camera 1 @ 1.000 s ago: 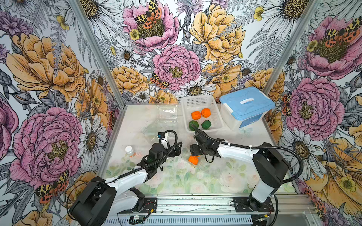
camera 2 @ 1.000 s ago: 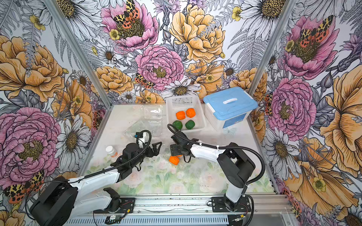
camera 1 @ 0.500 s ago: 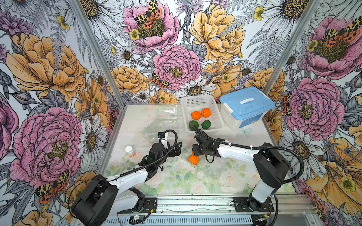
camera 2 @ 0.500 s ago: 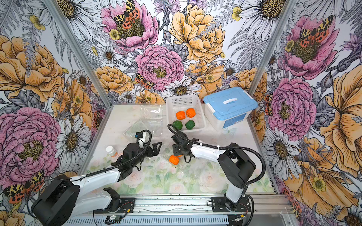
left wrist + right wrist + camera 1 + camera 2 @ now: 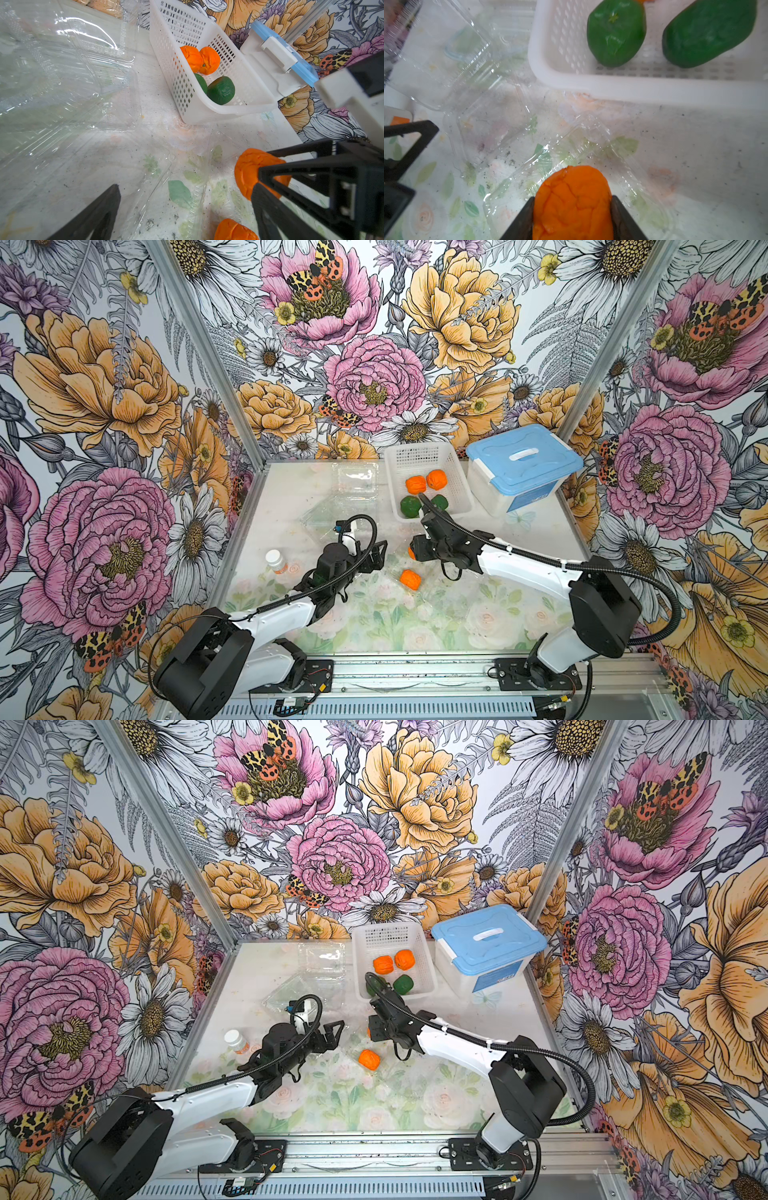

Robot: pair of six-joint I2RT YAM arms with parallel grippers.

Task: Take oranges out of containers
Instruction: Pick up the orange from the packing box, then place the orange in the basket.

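Closed since a second ago, right pincer clamps an orange; left pincer gapes wide.

Right tool clamps an orange, while the left tool gapes wide.

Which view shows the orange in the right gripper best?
Right wrist view: the orange is close and large. The left wrist view shows it partly covered; in both top views only a sliver shows.
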